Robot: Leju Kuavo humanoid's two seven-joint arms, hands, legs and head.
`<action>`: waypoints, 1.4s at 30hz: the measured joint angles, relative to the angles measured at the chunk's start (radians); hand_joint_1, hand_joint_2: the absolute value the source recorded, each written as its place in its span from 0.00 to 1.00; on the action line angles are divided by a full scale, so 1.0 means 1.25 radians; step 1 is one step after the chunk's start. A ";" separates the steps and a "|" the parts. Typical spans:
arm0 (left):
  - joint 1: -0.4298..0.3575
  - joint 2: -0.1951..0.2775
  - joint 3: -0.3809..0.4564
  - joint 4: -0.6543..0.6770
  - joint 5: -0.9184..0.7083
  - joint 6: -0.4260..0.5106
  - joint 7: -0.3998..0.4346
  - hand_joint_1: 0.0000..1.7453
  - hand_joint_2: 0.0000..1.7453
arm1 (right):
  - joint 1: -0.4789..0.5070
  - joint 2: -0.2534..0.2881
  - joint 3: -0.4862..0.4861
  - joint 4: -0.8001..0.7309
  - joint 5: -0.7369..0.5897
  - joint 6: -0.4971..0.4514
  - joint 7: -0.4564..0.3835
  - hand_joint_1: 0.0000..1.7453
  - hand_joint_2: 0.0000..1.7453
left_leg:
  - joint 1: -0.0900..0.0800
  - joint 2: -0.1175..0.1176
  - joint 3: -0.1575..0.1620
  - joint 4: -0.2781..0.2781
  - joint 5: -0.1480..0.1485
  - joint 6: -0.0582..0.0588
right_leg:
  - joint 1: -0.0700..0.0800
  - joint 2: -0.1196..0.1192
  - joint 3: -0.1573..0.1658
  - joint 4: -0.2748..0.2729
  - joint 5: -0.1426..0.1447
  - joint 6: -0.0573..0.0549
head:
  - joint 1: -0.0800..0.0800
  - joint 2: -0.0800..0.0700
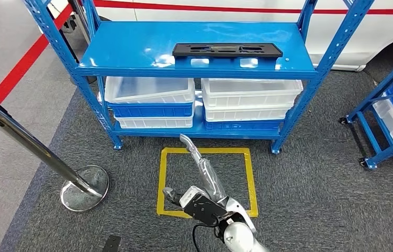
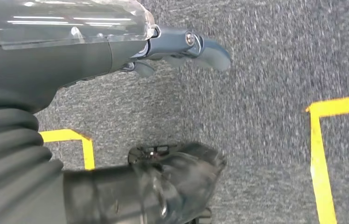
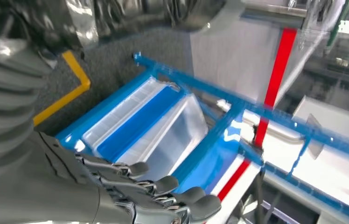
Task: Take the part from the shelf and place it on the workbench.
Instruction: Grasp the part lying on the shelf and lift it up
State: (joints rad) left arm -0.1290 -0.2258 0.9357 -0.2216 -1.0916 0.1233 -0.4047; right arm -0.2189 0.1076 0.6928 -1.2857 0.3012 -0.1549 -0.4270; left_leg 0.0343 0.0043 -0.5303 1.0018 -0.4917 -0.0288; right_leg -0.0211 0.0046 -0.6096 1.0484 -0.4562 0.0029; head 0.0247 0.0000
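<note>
Part (image 1: 227, 50) flat on shelf (image 1: 131, 50), right hand (image 3: 130, 196) fingers (image 3: 163, 185) spread, empty, left hand (image 2: 182, 46) blurred, state unclear

On the grey carpet, a yellow tape square (image 1: 249, 178) lies at 6 o'clock. A chrome stanchion post (image 1: 37, 149) leans at 8 o'clock. 4 white plastic bins (image 1: 150, 89) sit stacked centrally.

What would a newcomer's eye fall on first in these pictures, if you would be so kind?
Most likely the bright blue shelf facing the robot, with a long black part lying alone on its top board and white bins stacked below. Next, the yellow taped square on the grey carpet before it, and the chrome stanchion to the left.
</note>
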 joint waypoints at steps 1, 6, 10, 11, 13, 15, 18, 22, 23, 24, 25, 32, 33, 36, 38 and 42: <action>0.000 0.000 0.000 0.000 -0.003 0.000 -0.003 0.00 0.00 | -0.001 0.000 0.000 -0.002 0.003 -0.003 0.001 0.00 1.00 | 0.001 0.000 -0.002 0.007 -0.007 -0.003 | -0.001 0.000 0.002 -0.002 0.000 -0.007 | 0.000 0.000; 0.002 0.000 -0.003 0.000 -0.015 -0.007 -0.025 0.00 0.00 | -0.006 -0.005 0.000 -0.007 0.025 -0.020 0.001 0.00 1.00 | -0.002 0.000 -0.110 0.220 -0.097 -0.001 | 0.007 -0.001 0.008 -0.006 -0.002 -0.026 | -0.002 0.000; 0.004 0.001 -0.004 0.000 -0.020 -0.015 -0.037 0.00 0.00 | -0.006 -0.011 0.000 -0.014 0.042 -0.043 -0.003 0.00 1.00 | -0.010 0.000 -0.081 0.122 -0.009 0.019 | 0.015 0.003 0.015 -0.004 -0.007 -0.029 | -0.002 0.000; 0.003 0.002 -0.005 0.000 -0.021 -0.016 -0.039 0.00 0.00 | -0.006 -0.011 0.000 -0.017 0.045 -0.046 -0.005 0.00 1.00 | -0.013 -0.001 -0.061 0.074 0.010 0.025 | 0.017 0.004 0.015 -0.002 -0.009 -0.028 | -0.002 0.000; 0.002 0.003 -0.005 0.000 -0.023 -0.017 -0.041 0.00 0.00 | -0.007 -0.011 0.000 -0.020 0.049 -0.050 -0.007 0.00 1.00 | -0.018 -0.002 -0.042 0.025 0.021 0.031 | 0.019 0.005 0.012 -0.001 -0.009 -0.021 | -0.002 0.000; 0.003 0.003 -0.006 0.000 -0.024 -0.020 -0.043 0.00 0.00 | -0.006 -0.012 0.000 -0.023 0.056 -0.057 -0.010 0.00 1.00 | -0.017 -0.002 -0.039 0.016 0.023 0.034 | 0.020 0.005 0.011 -0.003 -0.008 -0.012 | -0.002 0.000; 0.003 0.003 -0.008 0.000 -0.027 -0.025 -0.045 0.00 0.00 | -0.006 -0.016 0.000 -0.032 0.075 -0.072 -0.007 0.00 1.00 | -0.011 0.000 -0.033 0.004 0.030 0.044 | 0.018 0.002 -0.010 0.047 -0.044 0.001 | -0.001 0.000; 0.003 0.003 -0.020 0.000 -0.039 -0.027 -0.046 0.00 0.00 | -0.005 -0.030 0.000 -0.034 0.126 -0.097 0.003 0.00 1.00 | -0.012 0.000 -0.032 0.004 0.029 0.048 | 0.010 0.001 -0.090 0.208 -0.104 0.011 | -0.001 0.000; 0.003 0.003 -0.023 0.000 -0.041 -0.029 -0.046 0.00 0.00 | -0.005 -0.034 0.000 -0.034 0.132 -0.099 0.004 0.00 1.00 | -0.011 0.000 -0.032 0.005 0.028 0.048 | 0.008 0.001 -0.086 0.197 -0.087 0.012 | -0.001 0.000; 0.004 0.003 -0.025 0.000 -0.043 -0.031 -0.047 0.00 0.00 | -0.005 -0.037 0.000 -0.035 0.134 -0.101 0.006 0.00 1.00 | -0.011 -0.001 -0.031 0.007 0.027 0.047 | 0.007 0.000 -0.067 0.157 -0.059 0.012 | -0.001 0.000; 0.003 0.003 -0.027 0.000 -0.044 -0.036 -0.049 0.00 0.00 | -0.005 -0.039 0.000 -0.037 0.137 -0.102 0.007 0.00 1.00 | -0.011 -0.001 -0.030 0.009 0.024 0.045 | 0.006 -0.001 -0.042 0.101 -0.032 0.010 | 0.000 0.000; 0.002 0.003 -0.038 0.001 -0.046 -0.061 -0.059 0.00 0.00 | -0.008 -0.051 0.000 -0.051 0.160 -0.117 0.015 0.00 1.00 | -0.015 -0.002 -0.032 0.024 0.006 0.016 | 0.008 0.001 0.012 -0.011 -0.002 -0.016 | -0.002 0.000; 0.002 0.003 -0.039 0.001 -0.046 -0.061 -0.060 0.00 0.00 | -0.008 -0.051 0.000 -0.052 0.161 -0.118 0.015 0.00 1.00 | -0.014 -0.002 -0.045 0.053 -0.011 0.012 | 0.006 0.000 0.015 -0.014 -0.001 -0.021 | -0.002 0.000; 0.004 0.003 -0.041 0.001 -0.045 -0.062 -0.060 0.00 0.00 | -0.006 -0.053 0.000 -0.054 0.161 -0.119 0.016 0.00 1.00 | -0.012 -0.002 -0.122 0.203 -0.075 0.006 | 0.008 -0.002 0.017 -0.015 -0.003 -0.030 | -0.002 0.000; 0.006 0.003 -0.041 0.001 -0.045 -0.063 -0.060 0.00 0.00 | -0.003 -0.055 0.000 -0.055 0.162 -0.122 0.019 0.00 1.00 | -0.012 -0.002 -0.143 0.231 -0.064 0.004 | 0.008 0.000 0.020 -0.014 -0.006 -0.030 | -0.002 0.000; 0.005 0.003 -0.042 0.001 -0.045 -0.067 -0.059 0.00 0.00 | 0.001 -0.060 -0.001 -0.067 0.167 -0.133 0.024 0.00 1.00 | -0.014 -0.002 -0.063 0.050 0.032 0.013 | 0.011 0.003 0.029 -0.007 -0.019 -0.019 | -0.002 0.000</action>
State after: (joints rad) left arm -0.1224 -0.2216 0.8832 -0.2209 -1.1476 0.0401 -0.4789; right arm -0.2178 0.0321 0.6913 -1.3691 0.5098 -0.3212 -0.3971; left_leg 0.0170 0.0012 -0.6089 1.0638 -0.4524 -0.0122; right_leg -0.0079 0.0084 -0.5737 1.0395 -0.4794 -0.0206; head 0.0219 0.0000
